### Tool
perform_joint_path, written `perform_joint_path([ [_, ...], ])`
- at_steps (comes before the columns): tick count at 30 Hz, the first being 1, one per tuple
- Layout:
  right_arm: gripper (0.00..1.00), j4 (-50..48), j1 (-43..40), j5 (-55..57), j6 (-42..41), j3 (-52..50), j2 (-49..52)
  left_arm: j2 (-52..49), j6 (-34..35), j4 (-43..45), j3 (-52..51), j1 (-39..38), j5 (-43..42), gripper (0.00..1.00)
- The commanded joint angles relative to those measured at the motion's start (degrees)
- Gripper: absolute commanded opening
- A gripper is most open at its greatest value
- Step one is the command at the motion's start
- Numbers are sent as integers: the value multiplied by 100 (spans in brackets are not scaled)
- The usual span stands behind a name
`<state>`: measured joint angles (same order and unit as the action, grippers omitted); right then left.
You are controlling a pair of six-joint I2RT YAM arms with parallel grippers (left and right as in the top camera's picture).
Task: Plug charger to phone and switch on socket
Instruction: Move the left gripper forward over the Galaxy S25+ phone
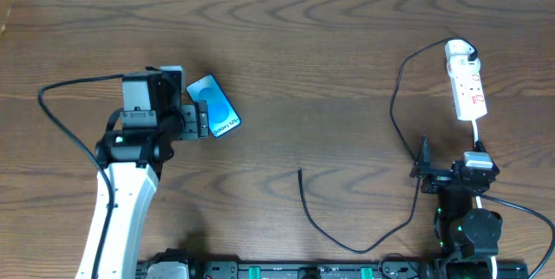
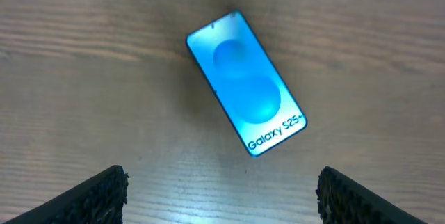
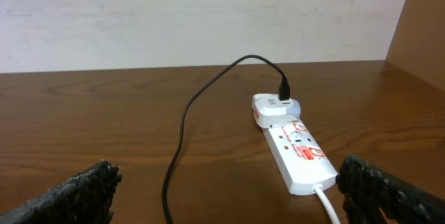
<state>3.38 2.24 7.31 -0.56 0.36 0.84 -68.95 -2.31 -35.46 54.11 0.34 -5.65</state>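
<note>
the phone (image 2: 246, 83) is lying slanted on the surface (image 1: 303, 45) just ahead of the left fingers (image 2: 94, 195), which are hanging spread and empty. the cable tip (image 1: 300, 171) is resting well apart, mid-surface; the right fingers (image 3: 76, 193), also spread, are facing the power strip (image 3: 299, 156).

Counter (image 1: 312, 45): dark brown wood with wavy grain.
Phone (image 2: 245, 83): bright blue screen, lighter blue circles, black lettering, black rim.
Charger (image 3: 182, 123): black cable, white adapter.
Socket (image 3: 295, 156): white, with red markings and a white cord.
Left gripper (image 2: 222, 206) and right gripper (image 3: 233, 203): black fingers, pebbled texture.
Wall (image 3: 139, 15): off-white.
</note>
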Motion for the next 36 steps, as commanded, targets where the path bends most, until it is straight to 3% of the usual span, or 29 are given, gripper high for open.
perform_joint_path([
  [1,99,24,59,4,85,-4,-50,-153,70,-7,127,28,15,87],
  [36,99,24,59,7,85,-4,-50,-168,90,125,240,28,13,87],
])
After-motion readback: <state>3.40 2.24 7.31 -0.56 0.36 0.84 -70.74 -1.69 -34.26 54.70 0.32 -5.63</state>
